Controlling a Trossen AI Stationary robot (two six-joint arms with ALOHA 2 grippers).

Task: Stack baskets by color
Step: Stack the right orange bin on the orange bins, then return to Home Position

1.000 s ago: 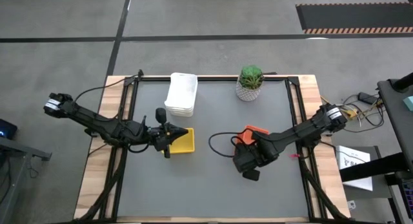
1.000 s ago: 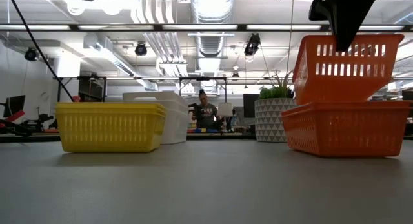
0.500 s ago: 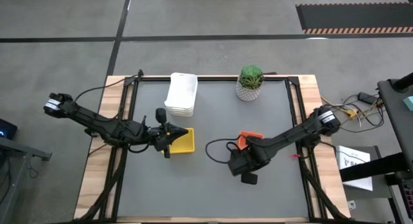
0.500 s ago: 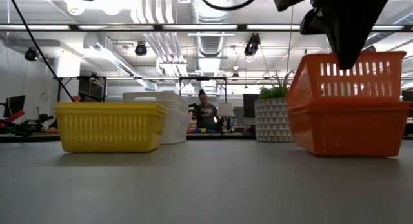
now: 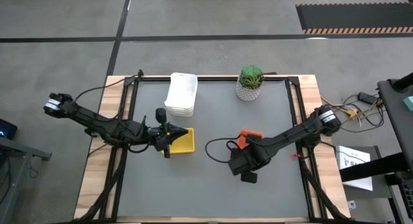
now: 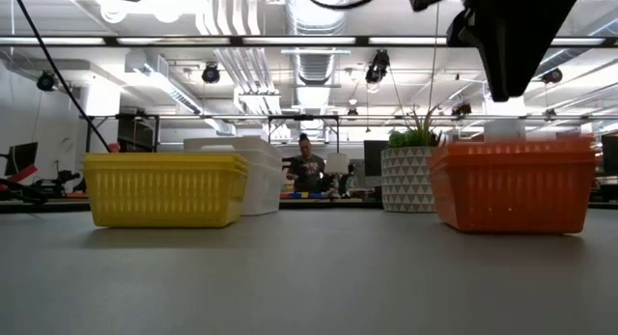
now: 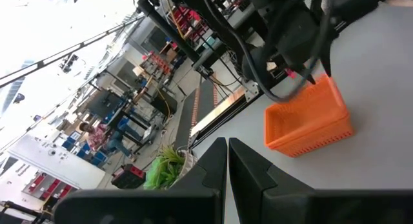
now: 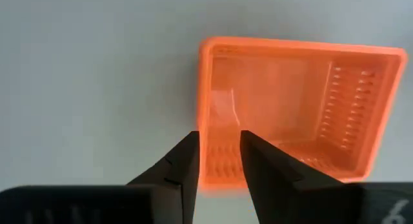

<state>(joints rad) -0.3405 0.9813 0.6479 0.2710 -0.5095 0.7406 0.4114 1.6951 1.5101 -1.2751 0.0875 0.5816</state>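
No writing legible on orange baskets [image 6: 512, 185]

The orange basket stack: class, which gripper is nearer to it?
Right. The right gripper hangs directly above the orange basket stack, fingers parted. The left gripper is across the table, high above the yellow basket.

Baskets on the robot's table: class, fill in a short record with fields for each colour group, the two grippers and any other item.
white baskets: stacked, far side of table
yellow basket: left of centre
orange baskets: nested, right of centre
left gripper: shut, high above the yellow basket
right gripper: open, above the orange baskets' rim
potted plant: far side, right of white baskets
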